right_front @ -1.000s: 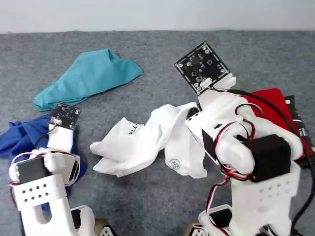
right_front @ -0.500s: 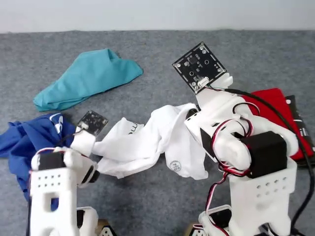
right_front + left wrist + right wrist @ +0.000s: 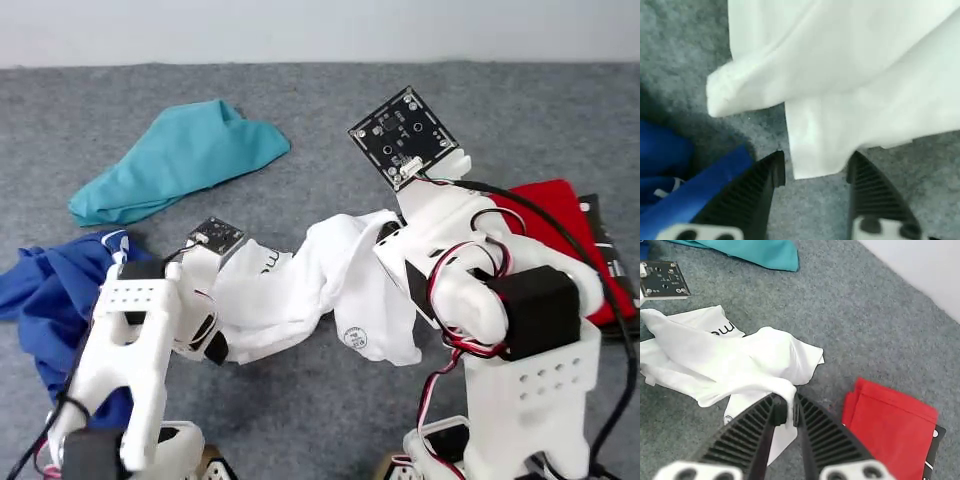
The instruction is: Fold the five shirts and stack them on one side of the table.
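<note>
A crumpled white shirt lies at the table's middle. My right gripper is shut on a fold of the white shirt and holds that part raised. My left gripper is open right over a lower corner of the white shirt, one finger on each side of the corner. A blue shirt lies bunched at the left, beside the left arm; the blue shirt also sits beside my left fingers. A teal shirt lies at the back left. A folded red shirt lies at the right.
The table has a grey carpet-like cover. A dark flat object lies under the red shirt at the right edge. The right arm's body stands over the front right. A white wall runs along the back.
The left arm has swung from over the blue shirt to the right, onto the left edge of the white shirt. The right arm has barely moved.
</note>
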